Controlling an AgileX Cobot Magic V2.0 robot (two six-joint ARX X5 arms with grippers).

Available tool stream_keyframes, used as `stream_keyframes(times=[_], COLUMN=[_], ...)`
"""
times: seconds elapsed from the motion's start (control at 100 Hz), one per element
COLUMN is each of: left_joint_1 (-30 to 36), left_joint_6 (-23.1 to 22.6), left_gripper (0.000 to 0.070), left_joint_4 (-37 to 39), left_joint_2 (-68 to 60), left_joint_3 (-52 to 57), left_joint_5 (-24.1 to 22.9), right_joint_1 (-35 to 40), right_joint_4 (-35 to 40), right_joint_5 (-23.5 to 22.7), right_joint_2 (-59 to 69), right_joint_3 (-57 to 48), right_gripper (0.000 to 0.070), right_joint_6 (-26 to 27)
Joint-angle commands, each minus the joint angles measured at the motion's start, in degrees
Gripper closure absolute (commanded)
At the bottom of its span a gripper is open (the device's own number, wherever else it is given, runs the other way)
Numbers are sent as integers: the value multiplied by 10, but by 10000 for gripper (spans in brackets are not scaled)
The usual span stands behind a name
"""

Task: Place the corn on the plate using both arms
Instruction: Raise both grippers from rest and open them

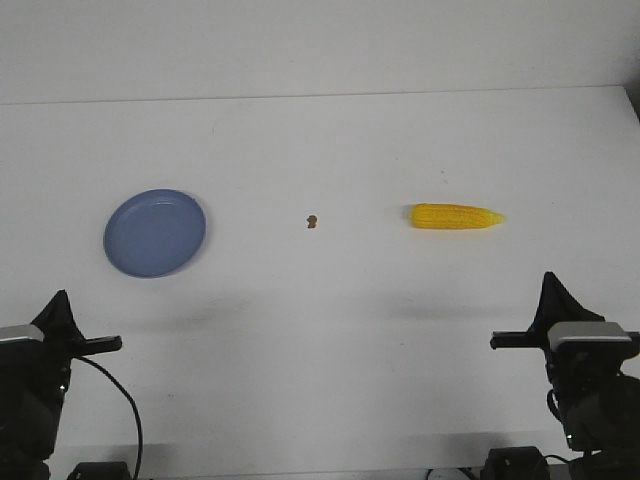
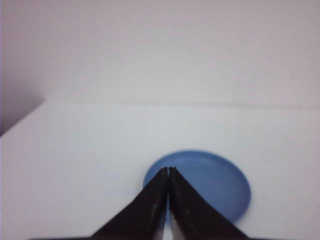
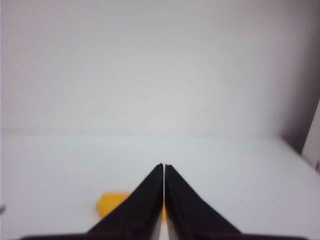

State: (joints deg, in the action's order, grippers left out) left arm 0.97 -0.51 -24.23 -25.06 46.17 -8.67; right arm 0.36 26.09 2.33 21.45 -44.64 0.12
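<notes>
One corn [image 1: 455, 216], one plate [image 1: 155, 232], one brown speck [image 1: 312, 220], and two arms [image 1: 35, 375] on one table [image 1: 330, 330].

Corn and plate lying well apart on the white tabletop.
Corn [image 1: 457, 216]: bright yellow, husked, lying flat on the right, tapered tip pointing right. Plate [image 1: 155, 232]: round, periwinkle-blue, raised rim, sitting empty on the left.

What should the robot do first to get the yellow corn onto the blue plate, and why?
Probably the right gripper should open and reach forward to the corn. The corn lies on the right side of the table, ahead of that arm, untouched and far from the plate on the left. Both the right gripper and the left gripper are shut and empty.
</notes>
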Motion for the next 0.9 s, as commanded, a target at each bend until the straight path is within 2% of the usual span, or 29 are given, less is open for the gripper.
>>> stream_keyframes(times=[0.0,0.16,0.35,0.82,0.89], left_joint_1=[0,2,2,2,2], left_joint_6=[2,41,41,47,47], left_gripper=[688,688,688,688,684], left_joint_4=[-40,-126,-216,-220,-220], left_joint_2=[-32,-106,-187,-199,-197], left_joint_3=[40,115,174,179,179], left_joint_5=[0,0,2,3,3], right_joint_1=[0,1,1,1,1], right_joint_4=[54,133,143,149,153], right_joint_5=[1,-21,-73,-83,-83], right_joint_2=[40,120,171,187,187], right_joint_3=[-41,-103,-116,-116,-116], right_gripper=[688,688,688,685,652], right_joint_6=[6,17,27,33,33])
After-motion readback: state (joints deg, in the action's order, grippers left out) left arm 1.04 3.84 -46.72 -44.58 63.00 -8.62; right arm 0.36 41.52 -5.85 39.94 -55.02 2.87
